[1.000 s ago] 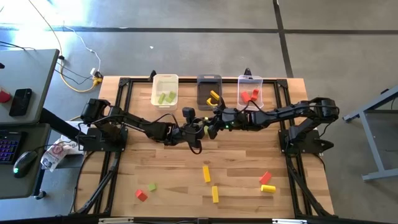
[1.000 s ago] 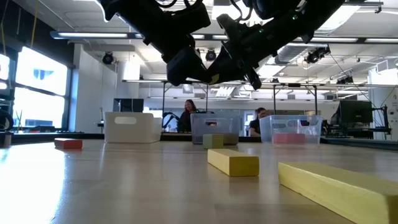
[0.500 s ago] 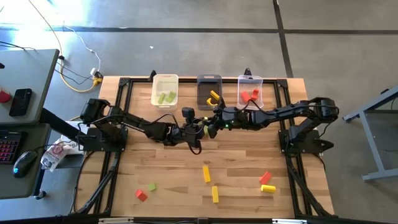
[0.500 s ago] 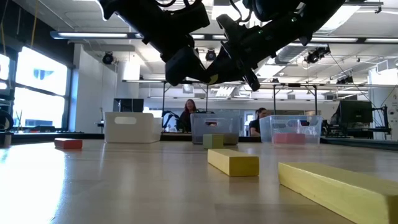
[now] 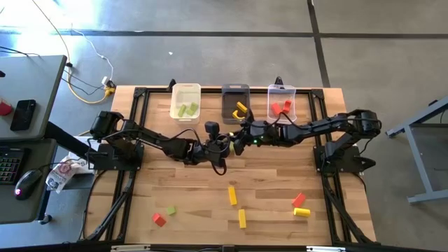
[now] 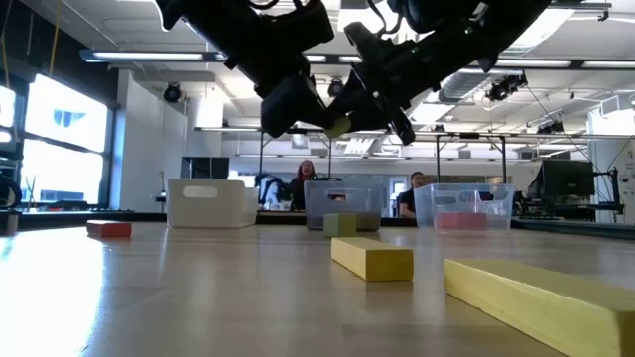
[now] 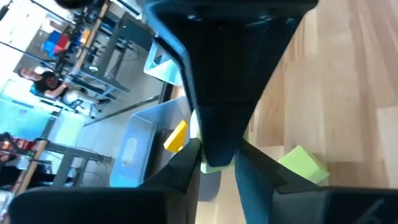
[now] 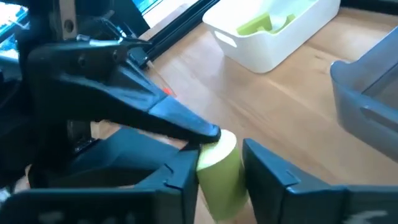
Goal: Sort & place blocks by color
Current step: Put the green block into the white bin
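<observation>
Two claws meet mid-air above the worktop's middle: the left claw (image 6: 319, 117) has tightened onto the light green block (image 8: 219, 163) (a handover), while the right claw (image 8: 219, 177) has loosened beside it.

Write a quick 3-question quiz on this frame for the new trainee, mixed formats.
1. Which colour are the blocks in the dark grey bin? A red, B yellow, C green.
2. True or false: the green block between the left gripper and the right gripper rests on the table.
3. Fill in: everything in the clear bin is ___.
Key: 1 B. 2 false, it is up in the air between the fingers. 3 red.
</observation>
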Controlling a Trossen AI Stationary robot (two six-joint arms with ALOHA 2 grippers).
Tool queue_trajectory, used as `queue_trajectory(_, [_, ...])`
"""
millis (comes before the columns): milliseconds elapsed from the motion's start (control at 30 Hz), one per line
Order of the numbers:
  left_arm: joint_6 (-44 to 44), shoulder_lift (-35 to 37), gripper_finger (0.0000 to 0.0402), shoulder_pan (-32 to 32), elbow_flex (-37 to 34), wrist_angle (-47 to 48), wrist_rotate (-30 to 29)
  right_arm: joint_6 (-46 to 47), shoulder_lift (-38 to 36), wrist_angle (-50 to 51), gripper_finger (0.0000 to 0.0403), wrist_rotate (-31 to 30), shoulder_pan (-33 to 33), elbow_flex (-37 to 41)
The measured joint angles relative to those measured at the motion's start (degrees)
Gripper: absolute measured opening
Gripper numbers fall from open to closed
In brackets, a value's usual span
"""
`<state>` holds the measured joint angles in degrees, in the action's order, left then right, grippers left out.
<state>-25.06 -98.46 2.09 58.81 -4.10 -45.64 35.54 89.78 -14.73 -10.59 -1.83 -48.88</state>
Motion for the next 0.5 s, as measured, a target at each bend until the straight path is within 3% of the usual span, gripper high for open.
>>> queue_trajectory(233, [-1.3,0.0,0.0027,0.4,0.0,0.1,-1.8,0.0,0.0,0.2,0.0161,-1.0,-0.1,0.0])
queue_trajectory(367, [-1.3,0.0,0.0012,0.4,0.0,0.3,-1.7,0.2,0.0,0.7,0.0167,-0.7,0.0,0.0])
queue_trajectory(500, [-1.1,-0.1,0.0025,0.4,0.0,1.0,-1.8,0.4,-0.1,1.2,0.0162,-0.5,0.0,-0.1])
